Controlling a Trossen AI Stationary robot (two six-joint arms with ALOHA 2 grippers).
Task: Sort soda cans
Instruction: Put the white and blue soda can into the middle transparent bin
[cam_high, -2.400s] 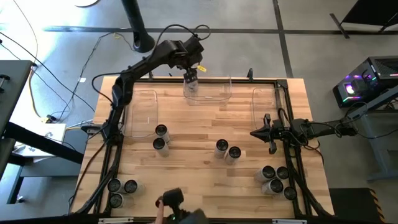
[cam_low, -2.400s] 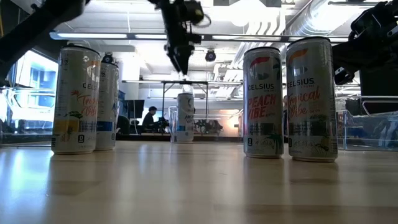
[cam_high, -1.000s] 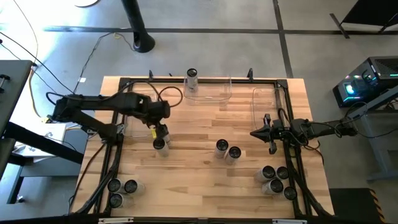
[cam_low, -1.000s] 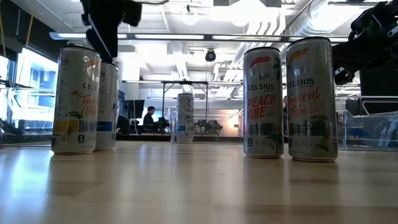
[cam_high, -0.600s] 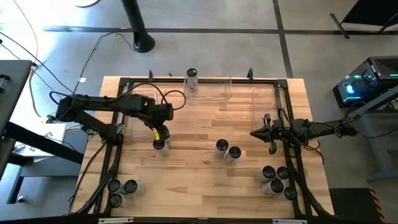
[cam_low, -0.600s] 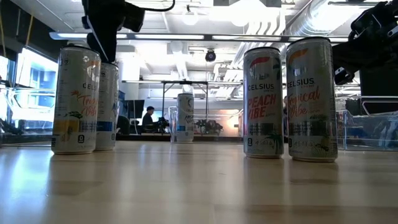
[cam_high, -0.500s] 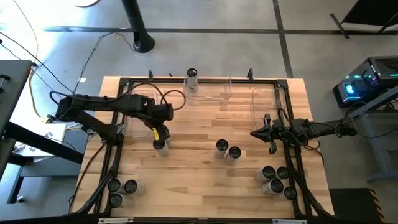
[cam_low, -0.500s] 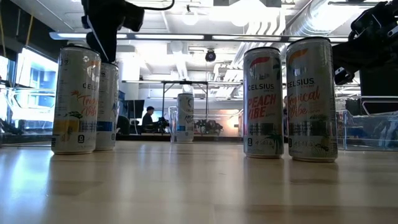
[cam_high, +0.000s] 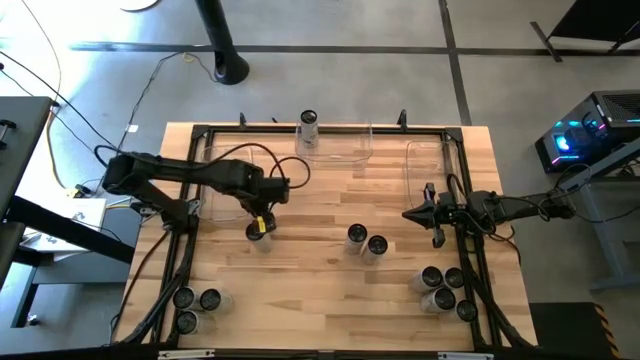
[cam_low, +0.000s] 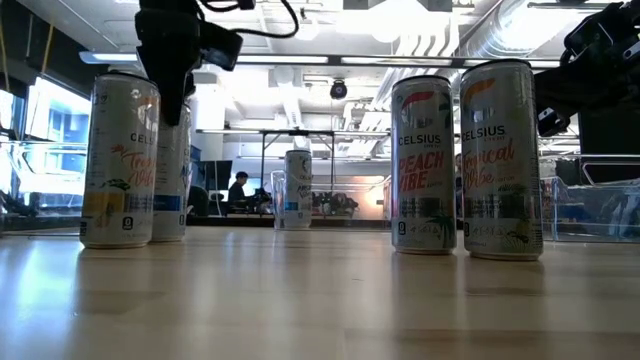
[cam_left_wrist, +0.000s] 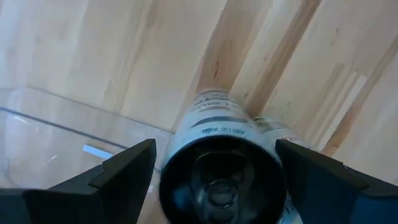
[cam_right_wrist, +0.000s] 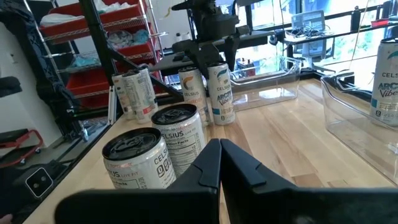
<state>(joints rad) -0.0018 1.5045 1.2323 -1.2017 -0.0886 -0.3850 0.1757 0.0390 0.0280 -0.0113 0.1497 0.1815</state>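
Over the counter's left-center, left claw (cam_high: 260, 222) is straddling a can (cam_left_wrist: 221, 163) wide open; should be centering before closing, sparing its neighbour.

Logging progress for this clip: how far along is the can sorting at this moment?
Early. Done: one can stands in the back middle bin. In hand: the left hand, fingers open, straddles the top of a can in the left pair, not yet gripped. Left: that pair, two cans mid-table, three at the front left, four at the front right. The right hand waits shut by the right bin.
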